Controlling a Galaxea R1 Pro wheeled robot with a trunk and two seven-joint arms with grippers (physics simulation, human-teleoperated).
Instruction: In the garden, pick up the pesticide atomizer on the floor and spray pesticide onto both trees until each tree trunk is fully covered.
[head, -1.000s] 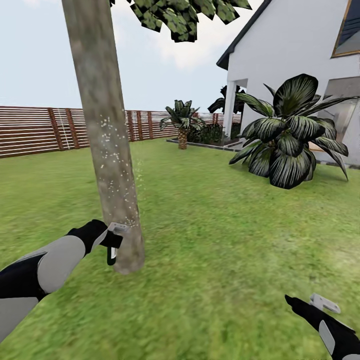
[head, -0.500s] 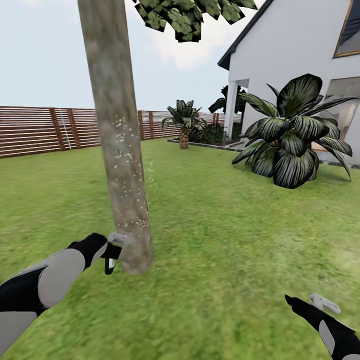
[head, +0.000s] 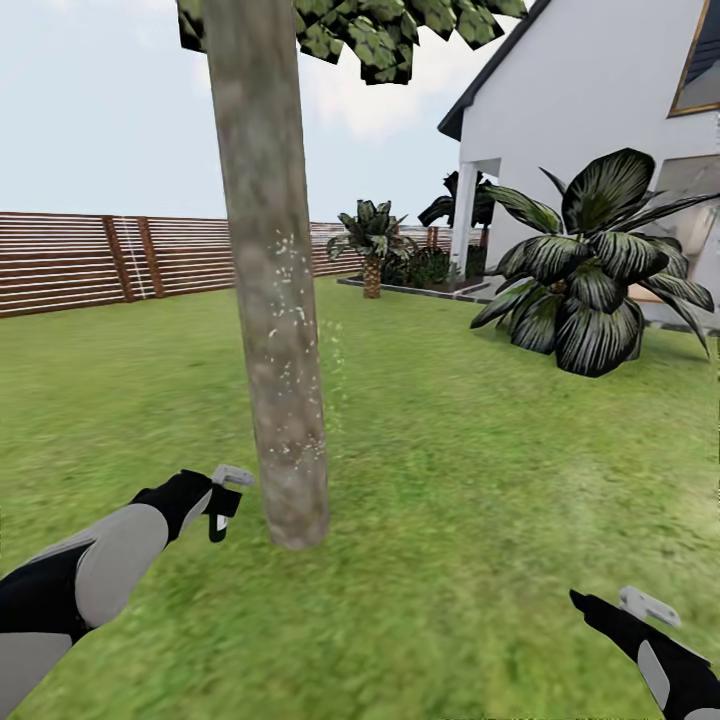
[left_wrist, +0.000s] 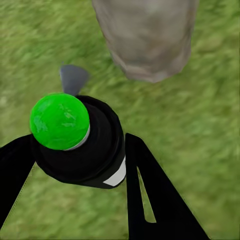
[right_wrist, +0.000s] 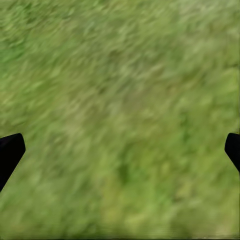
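The tree trunk (head: 275, 300), thick and mottled grey-brown, rises from the lawn left of centre, with blocky green leaves (head: 380, 30) overhead. White spray specks dot its bark and drift just to its right. My left gripper (head: 224, 494) is shut on the pesticide atomizer (head: 216, 520), a short gap left of the trunk's base. In the left wrist view the atomizer (left_wrist: 80, 145) is a dark bottle with a green top and a white label patch, held between black fingers (left_wrist: 150, 190), with the trunk's foot (left_wrist: 145, 40) beyond it. My right gripper (head: 610, 602) hangs open over grass (right_wrist: 120, 150).
A brown slat fence (head: 90, 260) bounds the lawn at the back left. A large dark broad-leaved plant (head: 590, 280) and a white house (head: 580, 120) stand at the right, with a small palm (head: 372, 240) further back. Open grass lies all around the trunk.
The view has shifted, so the trunk now sits further right in the picture. The left gripper with the atomizer, close against the trunk's base before, now stands a gap away. The right arm looks unchanged.
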